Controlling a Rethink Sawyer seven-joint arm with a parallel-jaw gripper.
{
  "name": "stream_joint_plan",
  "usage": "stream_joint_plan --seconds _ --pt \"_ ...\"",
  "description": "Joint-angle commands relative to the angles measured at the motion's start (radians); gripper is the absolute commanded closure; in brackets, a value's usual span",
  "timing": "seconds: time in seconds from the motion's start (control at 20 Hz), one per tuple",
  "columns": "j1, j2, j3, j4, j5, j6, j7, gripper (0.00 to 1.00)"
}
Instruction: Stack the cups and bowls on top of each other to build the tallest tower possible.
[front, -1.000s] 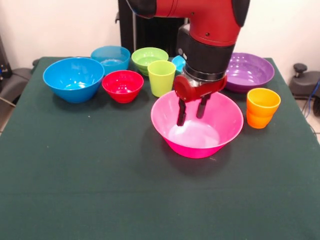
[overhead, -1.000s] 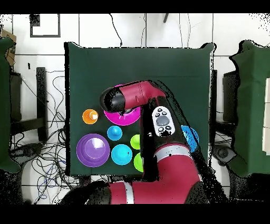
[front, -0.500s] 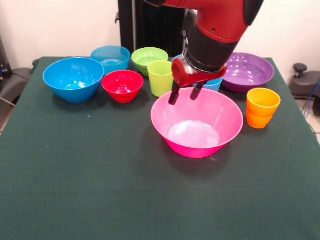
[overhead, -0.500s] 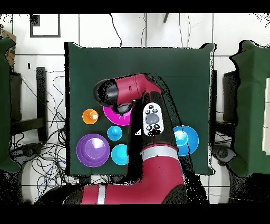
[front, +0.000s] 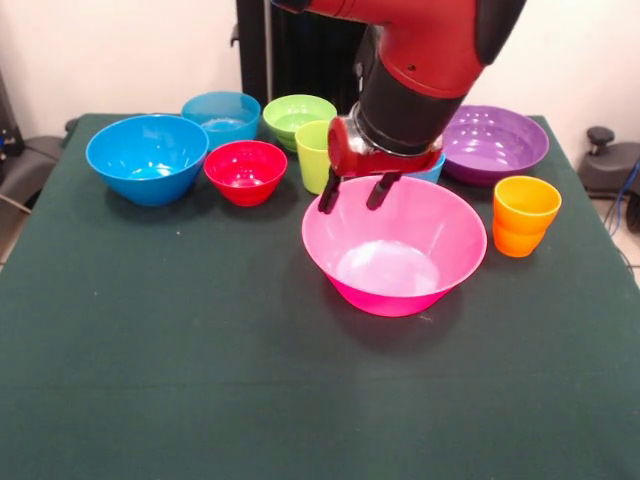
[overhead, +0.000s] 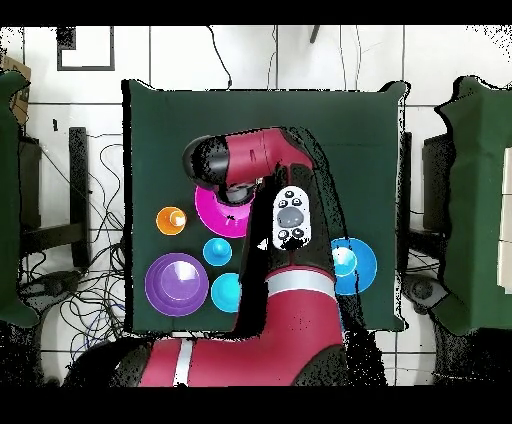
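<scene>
On dark green tablecloth, bowls before white wall.

light blue cup mostly behind arm

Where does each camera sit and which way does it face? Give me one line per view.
Front view: across the table, facing the robot; the red and black arm comes down, its open hand at the rim of the huge glossy pink plastic bowl.
Overhead view: above the table, looking straight down; the arm enters from the bottom edge.
Shared: that bowl and the orange stepped plastic cup.
</scene>
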Motion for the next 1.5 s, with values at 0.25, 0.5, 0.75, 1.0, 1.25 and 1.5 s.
stream_joint_plan --seconds 0.25,0.5,0.75,1.0,1.25,1.5 --pt "-0.005 0.11 0.024 -0.141 0.109 -0.052 0.304 0.0" --pt "-0.011 0.08 0.011 -0.109 0.139 -0.175 0.386 0.0" --pt "-0.037 0.051 0.018 -0.063 0.182 -0.216 0.4 0.0" --pt "-0.075 0.018 0.055 -0.005 0.245 -0.214 0.362 0.0" --pt "-0.008 -0.017 -0.014 -0.01 0.255 -0.094 0.402 0.0" --pt "0.077 -0.07 -0.054 0.05 0.322 -0.068 0.534 0.0"
